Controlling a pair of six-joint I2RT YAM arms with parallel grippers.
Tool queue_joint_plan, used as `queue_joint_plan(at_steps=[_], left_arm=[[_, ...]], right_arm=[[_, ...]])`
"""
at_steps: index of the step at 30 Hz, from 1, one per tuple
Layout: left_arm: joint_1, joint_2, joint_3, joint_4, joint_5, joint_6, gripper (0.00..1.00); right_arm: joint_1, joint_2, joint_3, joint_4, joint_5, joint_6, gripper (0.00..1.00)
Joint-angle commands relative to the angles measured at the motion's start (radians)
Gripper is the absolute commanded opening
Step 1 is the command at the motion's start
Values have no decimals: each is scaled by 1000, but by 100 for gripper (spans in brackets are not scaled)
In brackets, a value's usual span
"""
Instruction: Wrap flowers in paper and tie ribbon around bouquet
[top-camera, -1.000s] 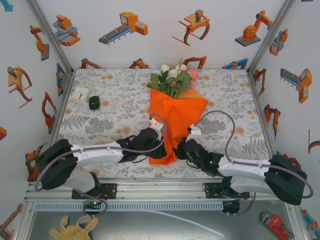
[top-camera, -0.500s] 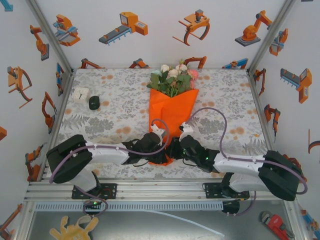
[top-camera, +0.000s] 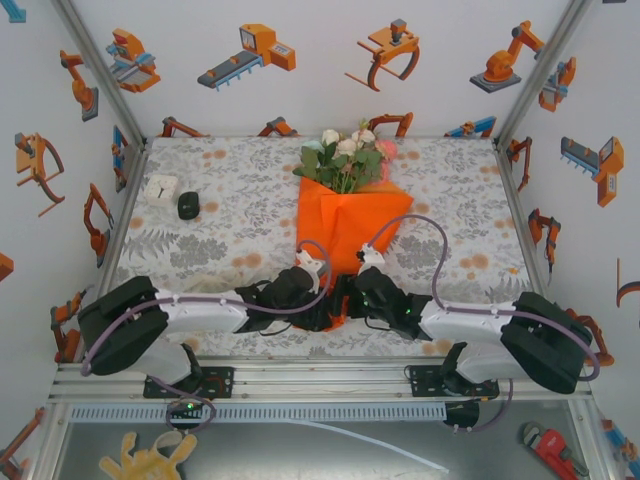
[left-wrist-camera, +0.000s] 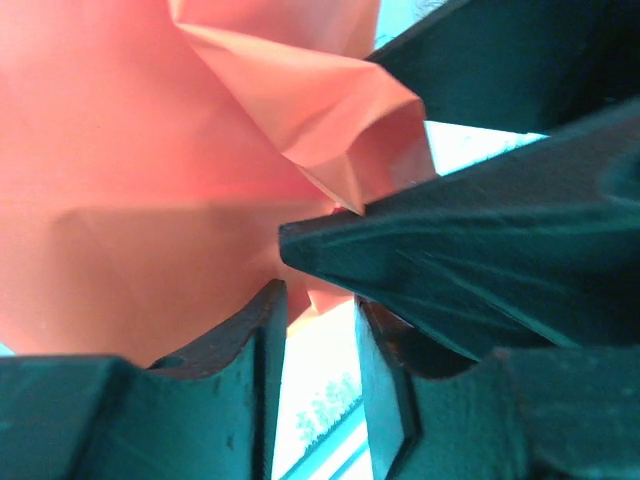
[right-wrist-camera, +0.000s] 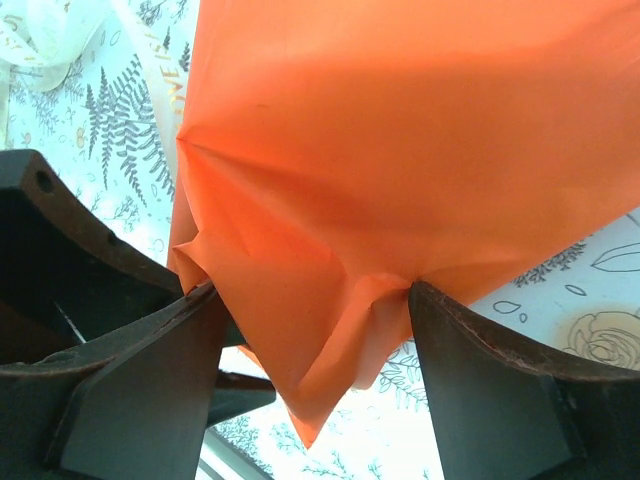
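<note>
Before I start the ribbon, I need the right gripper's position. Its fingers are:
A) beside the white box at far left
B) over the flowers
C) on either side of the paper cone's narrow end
C: in the right wrist view the right gripper has its fingers spread apart, one on each side of the narrow end of the paper.

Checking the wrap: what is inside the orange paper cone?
The flowers show pink and white blooms and green leaves sticking out of the far, open end of the paper. Below that rim the stems are covered by the paper.
</note>
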Motion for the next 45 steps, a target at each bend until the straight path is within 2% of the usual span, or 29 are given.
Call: queue_joint_plan(at_steps=[1,4,6,8,10,12,13,15,17,22,25,28,33,35,41,45], left_arm=[[-5,-137,0,41,4,46,39],[3,-280,-18,11,-58,34,42],[28,-379,-21,-48,-139,-33,42],[84,-424,0,-137,-166,-132,42],[166,-415,38,-241,-122,-257,42],[223,-389,52,-260,-53,-326,42],[231,-382,52,-257,-54,-347,43],[241,-363,49,-239,-63,-364,55],[252,-329,61,-185,-8,-357,62],[242,-211,125,-187,81,-336,71],[239,-170,121,-223,92,-338,64],[237,-148,106,-244,95,-337,52],[237,-149,51,-134,136,-362,21],[237,-152,37,-90,144,-372,13],[237,-162,-1,-29,123,-409,8],[237,-198,-71,22,86,-447,5]], right_arm=[[7,18,15,41,-74,23,66],[7,30,13,53,-80,16,65],[6,39,14,63,-92,9,65],[7,48,15,76,-109,-4,65],[7,56,17,89,-127,-13,65],[7,57,13,112,-143,-24,65],[6,56,7,129,-150,-31,65],[6,53,-4,162,-164,-41,66],[6,49,-10,179,-174,-49,66],[7,50,-13,182,-176,-62,66],[6,53,-9,184,-174,-63,66],[7,58,-8,183,-175,-62,66],[7,55,-7,182,-170,-54,66],[7,44,-7,177,-180,-58,66],[12,-53,-16,167,-226,-152,66],[-34,-173,83,-43,-240,-246,67]])
